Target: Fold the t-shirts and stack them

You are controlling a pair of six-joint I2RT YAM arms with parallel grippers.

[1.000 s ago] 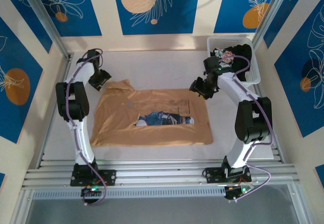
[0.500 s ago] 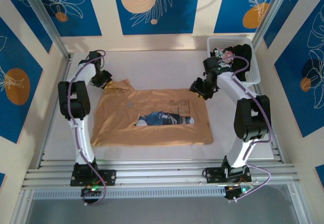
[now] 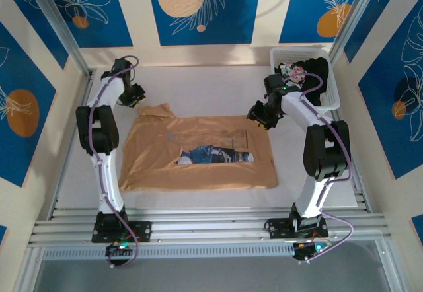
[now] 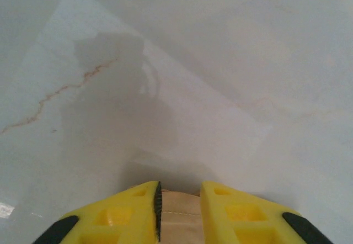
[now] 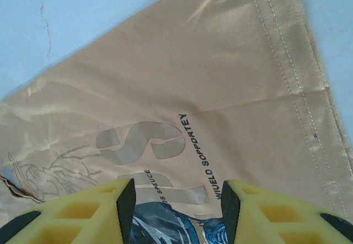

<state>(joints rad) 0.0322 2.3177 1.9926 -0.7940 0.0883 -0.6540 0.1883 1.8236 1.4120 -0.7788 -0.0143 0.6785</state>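
Table (image 3: 211,84): pale, marbled top that carries everything. The wrist views show thin brownish veins in its surface.
Tan-orange t-shirt (image 3: 158,163): spread flat, front up, in the middle of the table between the two arms. One sleeve points toward the far left corner. In the right wrist view (image 5: 220,62) a stitched hem runs down its right side, with bare table beyond it.
White mesh basket (image 3: 335,88): stands at the far right corner of the table, apart from the spread shirt.
Black t-shirt (image 3: 316,67): bunched inside the basket, with its pink-white print (image 3: 295,73) showing at the left end.
Cartoon figure print (image 3: 215,153): blue and white, lying sideways at the centre of the tan-orange t-shirt. Grey shapes and dark lettering sit above it in the right wrist view.
Right hand (image 3: 259,115): sits at the far right corner of the tan-orange t-shirt. From its own camera (image 5: 177,191) the yellow fingers (image 5: 77,211) are spread wide with nothing between them, and the cloth lies beyond.
Left hand (image 3: 135,95): sits just past the sleeve tip, over bare table. In its own view (image 4: 180,191) the fingers (image 4: 127,211) stand a little apart, with a strip of tan cloth (image 4: 179,215) showing in the gap. I cannot tell whether they touch it.
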